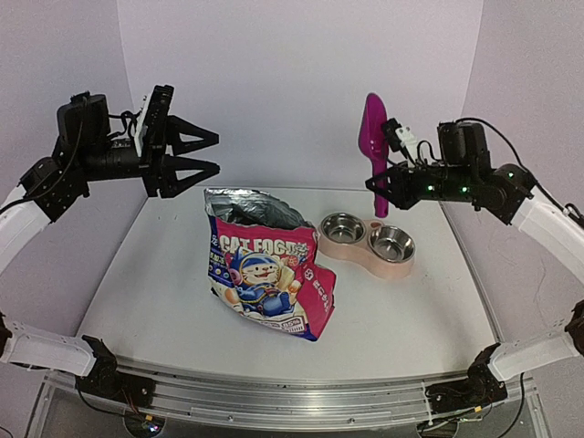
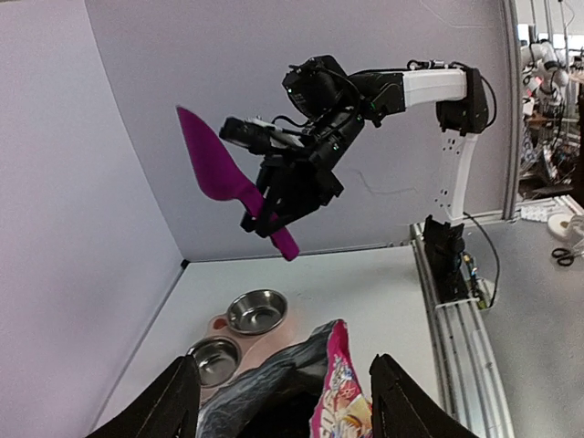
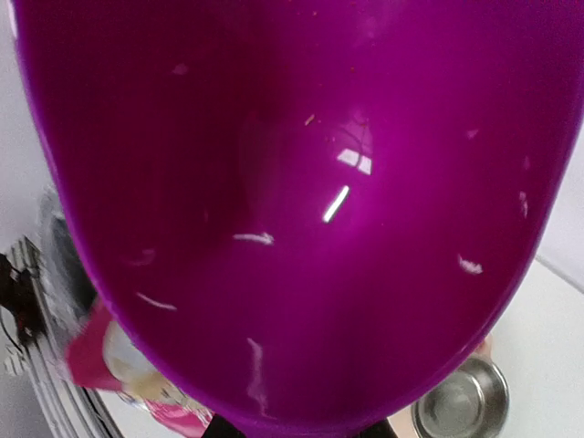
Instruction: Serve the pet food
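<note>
cat food pouch [image 1: 265,269] below left tool [image 1: 217,153]

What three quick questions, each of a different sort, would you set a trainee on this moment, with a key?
1. True or false: the right gripper has its fingers closed on the magenta scoop and holds it clear of the table.
2. The top of the cat food pouch is: A) sealed flat, B) open, C) clipped shut.
3. What lies in the two steel bowls of the feeder?

Key: 1 true; 2 B; 3 nothing, both are empty.
</note>
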